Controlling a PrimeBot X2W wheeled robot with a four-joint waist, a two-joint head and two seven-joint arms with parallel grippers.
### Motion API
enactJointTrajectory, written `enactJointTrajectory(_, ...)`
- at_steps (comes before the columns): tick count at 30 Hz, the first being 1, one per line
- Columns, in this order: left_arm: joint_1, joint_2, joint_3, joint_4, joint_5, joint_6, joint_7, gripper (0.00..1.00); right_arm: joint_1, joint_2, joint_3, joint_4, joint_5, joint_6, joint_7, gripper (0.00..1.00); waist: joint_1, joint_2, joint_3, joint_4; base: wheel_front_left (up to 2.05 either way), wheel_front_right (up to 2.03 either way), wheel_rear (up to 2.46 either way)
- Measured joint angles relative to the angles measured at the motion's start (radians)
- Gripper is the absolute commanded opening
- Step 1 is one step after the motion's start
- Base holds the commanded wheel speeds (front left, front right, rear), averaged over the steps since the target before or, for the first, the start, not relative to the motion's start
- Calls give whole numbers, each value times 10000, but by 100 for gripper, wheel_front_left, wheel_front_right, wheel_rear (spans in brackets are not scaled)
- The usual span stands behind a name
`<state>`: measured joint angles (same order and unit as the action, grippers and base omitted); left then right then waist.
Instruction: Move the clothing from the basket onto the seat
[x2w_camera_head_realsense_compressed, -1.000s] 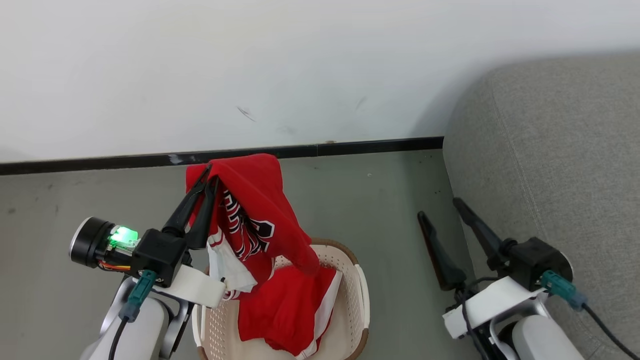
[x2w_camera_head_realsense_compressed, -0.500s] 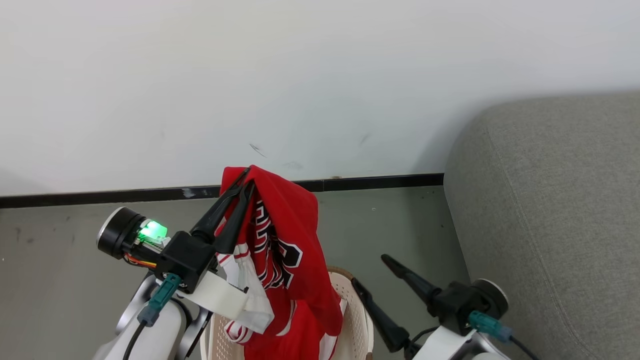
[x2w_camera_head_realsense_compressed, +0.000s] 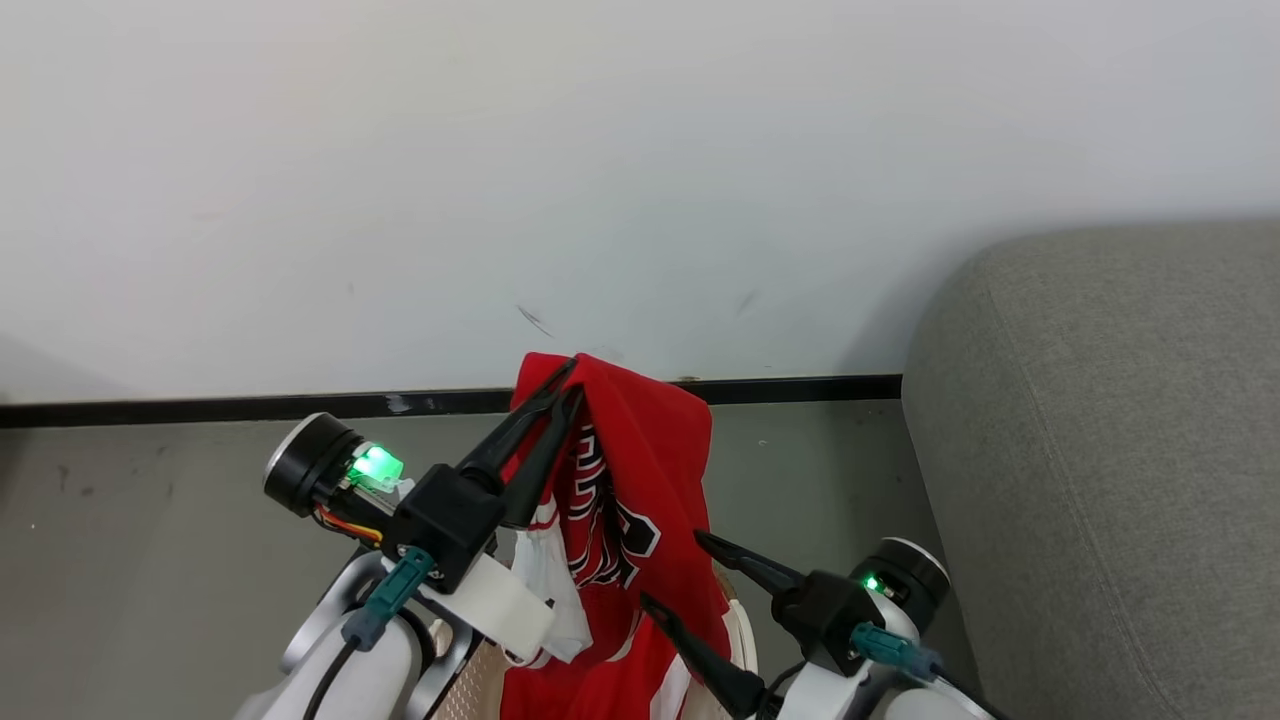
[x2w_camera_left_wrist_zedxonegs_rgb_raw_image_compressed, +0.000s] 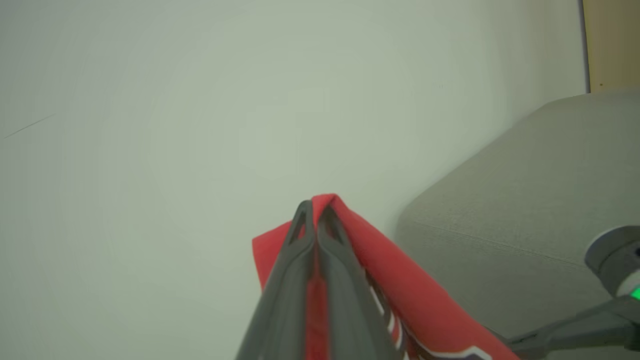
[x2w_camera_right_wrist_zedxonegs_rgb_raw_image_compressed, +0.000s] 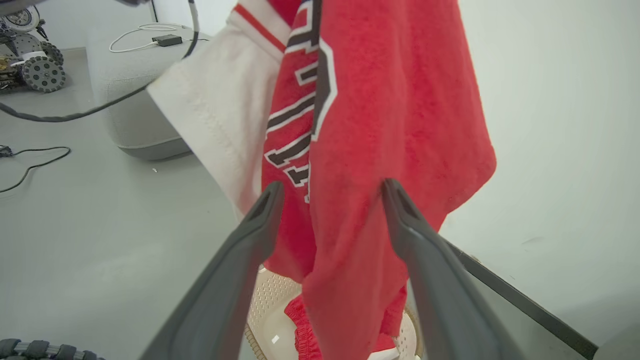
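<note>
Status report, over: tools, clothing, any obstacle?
Left tool shut on jersey, hanging over basket. Right tool open, close by jersey's lower part. No obstacle seen toward sofa.

Soft fleecy cloth jersey (x2w_camera_right_wrist_zedxonegs_rgb_raw_image_compressed: 400, 125), perforated plastic basket (x2w_camera_right_wrist_zedxonegs_rgb_raw_image_compressed: 270, 300), probably smooth, matt fabric seat (x2w_camera_head_realsense_compressed: 1100, 450)

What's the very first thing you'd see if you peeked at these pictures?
A bright red jersey with black-and-white lettering dangles in the middle of the head view, pinched in the shut jaws of the left gripper. Next comes the big grey sofa on the right. The right gripper, jaws open, waits beside the cloth, with the cream basket below.
</note>
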<state>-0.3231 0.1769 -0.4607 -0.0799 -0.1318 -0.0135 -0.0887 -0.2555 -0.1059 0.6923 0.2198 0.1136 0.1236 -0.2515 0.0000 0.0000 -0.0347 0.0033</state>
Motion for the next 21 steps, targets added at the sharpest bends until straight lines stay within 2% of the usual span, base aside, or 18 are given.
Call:
enactJointTrajectory(5, -117, -182, -265, -278, 0, -82, 295, 0, -436, 75, 90, 577, -376, -2, 0, 100, 0, 0, -9, 112, 0, 0, 0)
enactJointTrajectory(16, -210, -437, -619, -658, -4, -157, 884, 0, -707, 433, 443, 1699, -443, 0, -4, 100, 0, 0, 38, 318, 0, 0, 0)
enactJointTrajectory(17, -211, -451, -637, -671, -21, -157, 888, 0, -783, 433, 462, 1745, -439, 0, -6, 60, 0, 0, 46, 330, 0, 0, 0)
enactJointTrajectory(18, -211, -466, -639, -688, -63, -155, 890, 0, -852, 435, 445, 1751, -433, 0, -6, 40, -1, 0, 54, 340, 0, 0, 0)
enactJointTrajectory(19, -211, -487, -639, -698, -94, -155, 909, 0, -928, 435, 428, 1751, -433, 0, -6, 11, 0, 0, 62, 347, 0, 0, 0)
enactJointTrajectory(20, -211, -510, -639, -702, -104, -155, 980, 0, -1008, 435, 397, 1749, -433, 0, -6, 0, 0, 0, 70, 354, 0, 0, 0)
enactJointTrajectory(21, -210, -527, -637, -704, -119, -153, 982, 0, -1075, 435, 360, 1741, -431, 0, -6, 0, -1, 0, 78, 358, 0, 0, 0)
